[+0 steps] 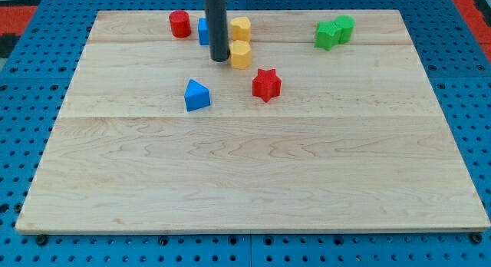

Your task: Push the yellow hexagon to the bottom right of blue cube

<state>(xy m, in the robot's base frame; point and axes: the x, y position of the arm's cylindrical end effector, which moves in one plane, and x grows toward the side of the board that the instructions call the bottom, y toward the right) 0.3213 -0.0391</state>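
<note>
The blue cube [203, 31] sits near the view's top, left of centre, mostly hidden behind my dark rod. My tip [220, 59] rests on the board just below and right of the cube. A yellow block [241, 55], hexagon-like, lies right beside the tip on its right, apparently touching it. A second yellow block [241, 28] sits just above the first one, to the right of the rod. I cannot tell the two yellow shapes apart for certain.
A red cylinder [179, 24] stands left of the blue cube. A red star [266, 84] and a blue triangular block [196, 95] lie below. Two green blocks [334, 32] sit at the top right. The wooden board [245, 182] lies on a blue pegboard.
</note>
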